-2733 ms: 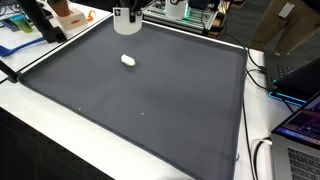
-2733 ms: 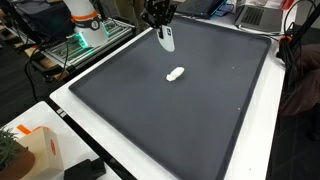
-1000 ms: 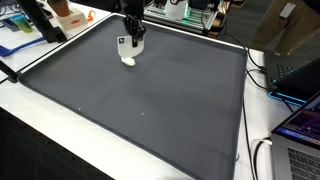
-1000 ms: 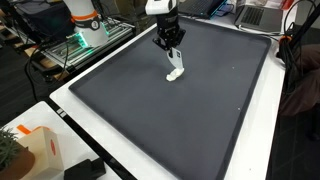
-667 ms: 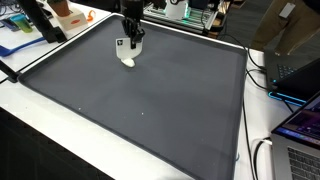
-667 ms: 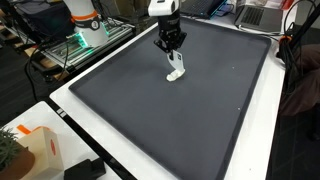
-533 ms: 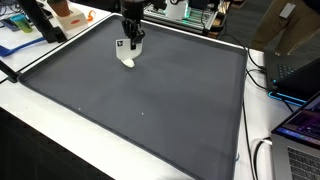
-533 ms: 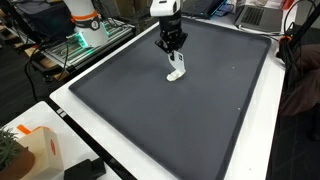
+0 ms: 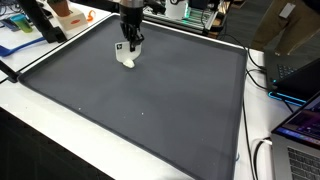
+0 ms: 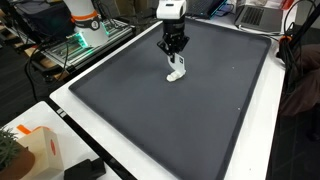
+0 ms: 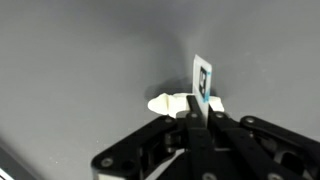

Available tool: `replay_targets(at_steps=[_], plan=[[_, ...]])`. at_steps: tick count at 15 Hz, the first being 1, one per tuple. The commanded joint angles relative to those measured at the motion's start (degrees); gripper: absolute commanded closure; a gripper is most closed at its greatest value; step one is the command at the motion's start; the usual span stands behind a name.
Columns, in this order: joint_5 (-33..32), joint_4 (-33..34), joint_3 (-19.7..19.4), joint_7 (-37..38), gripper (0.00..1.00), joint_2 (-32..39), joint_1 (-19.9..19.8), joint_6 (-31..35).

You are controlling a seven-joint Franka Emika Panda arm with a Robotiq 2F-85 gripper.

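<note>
Nearest the camera in an exterior view: the white table point(image 9: 35, 112) edge, and a laptop point(image 9: 302, 122) off the right side. Neither was touched. The dark grey mat point(image 9: 160, 110) covered most of the table, and nothing lay on its near half.

In the far left part of the mat, the gripper point(image 9: 129, 49) pointed straight down, low over a small white lump point(image 9: 126, 61). The other angle gave the same layout, with the gripper point(image 10: 175, 54) right above the lump point(image 10: 175, 74).

In the wrist view the fingers point(image 11: 215, 125) were fully closed, pinching a thin white card point(image 11: 202, 78) with a dark printed mark. The card stood on edge, poking out past the fingertips. The lump point(image 11: 166, 103) lay on the mat right at the card's lower edge. It looked like touching, but real contact could not be confirmed.

Judgement on handling: the card is thin and probably bends or slips if pressed hard into the mat. The pinch should stay tight, the wrist vertical and the card edge square to the lump, with slow, small moves. The rounded lump would likely roll away if hit off-centre.

Beyond the far edge of the mat there was bench clutter point(image 9: 200, 12), not involved.
</note>
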Motion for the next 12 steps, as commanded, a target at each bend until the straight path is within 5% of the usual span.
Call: replay_targets(at_steps=[1,12], plan=[[-1.21,2.86,-1.16,1.26,0.99,5.07,0.71,-3.34],[1.09,11.95,-0.74,0.37,0.99,12.09,0.81,-17.77]])
